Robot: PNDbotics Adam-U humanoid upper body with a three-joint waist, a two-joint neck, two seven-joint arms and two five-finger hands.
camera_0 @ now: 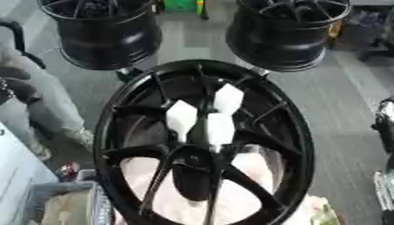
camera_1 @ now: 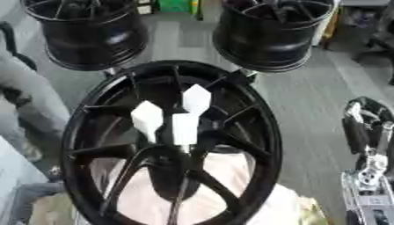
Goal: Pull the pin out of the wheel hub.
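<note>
The right hand (camera_1: 369, 132), fingers unreadable, should close round one white pin (camera_0: 219, 128) and draw it straight from the wheel (camera_0: 296, 132).

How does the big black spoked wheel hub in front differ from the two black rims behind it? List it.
The front black spoked wheel hub faces the camera and fills the near view; the black rim at back left and the black rim at back right look smaller and show their barrel sides. The front hub carries three white pins at its centre; the back rims show none. All are glossy black and spoked.
</note>
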